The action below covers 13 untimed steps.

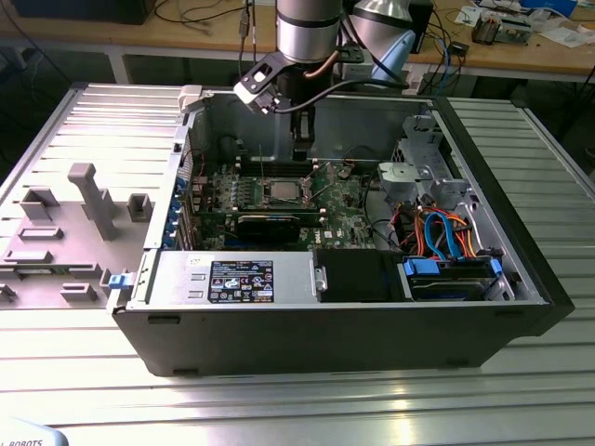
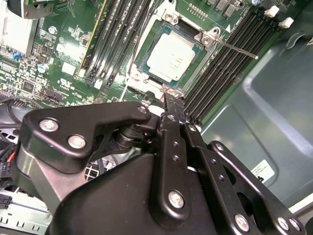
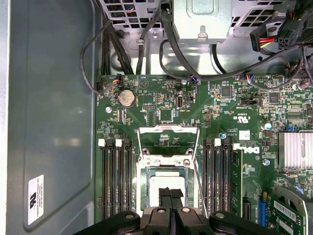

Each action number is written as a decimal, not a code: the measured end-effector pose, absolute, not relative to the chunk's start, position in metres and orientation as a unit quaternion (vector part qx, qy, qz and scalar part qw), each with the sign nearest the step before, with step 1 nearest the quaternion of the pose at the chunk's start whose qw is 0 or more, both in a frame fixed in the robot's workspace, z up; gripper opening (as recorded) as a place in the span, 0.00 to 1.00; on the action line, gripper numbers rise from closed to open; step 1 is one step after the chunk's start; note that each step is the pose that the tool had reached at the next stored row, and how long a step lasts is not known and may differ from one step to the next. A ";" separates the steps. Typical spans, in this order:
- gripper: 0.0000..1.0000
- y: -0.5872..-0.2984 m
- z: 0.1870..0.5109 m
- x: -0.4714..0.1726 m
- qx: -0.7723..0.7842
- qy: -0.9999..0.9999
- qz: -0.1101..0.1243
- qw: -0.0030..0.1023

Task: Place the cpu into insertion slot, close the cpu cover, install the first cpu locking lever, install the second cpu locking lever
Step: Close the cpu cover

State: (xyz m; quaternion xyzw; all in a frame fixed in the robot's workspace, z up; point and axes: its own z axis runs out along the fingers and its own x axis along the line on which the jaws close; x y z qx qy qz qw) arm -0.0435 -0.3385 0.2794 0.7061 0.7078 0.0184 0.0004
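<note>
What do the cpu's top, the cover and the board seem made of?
The cpu top looks like pale silvery metal, dull sheen. The cover: thin bright sheet metal, probably steel, glinting edges. The board: green lacquered laminate, likely fibreglass.

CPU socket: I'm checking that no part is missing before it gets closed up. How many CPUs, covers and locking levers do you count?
cpu: 1
cpu cover: 1
locking levers: 2
Total: 4
</note>
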 end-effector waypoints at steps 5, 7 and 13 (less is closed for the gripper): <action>0.11 -0.339 0.279 -0.042 0.706 0.708 0.018 0.000; 0.11 -0.339 0.279 -0.042 0.706 0.708 0.018 0.000; 0.11 -0.339 0.279 -0.040 0.706 0.708 0.018 0.000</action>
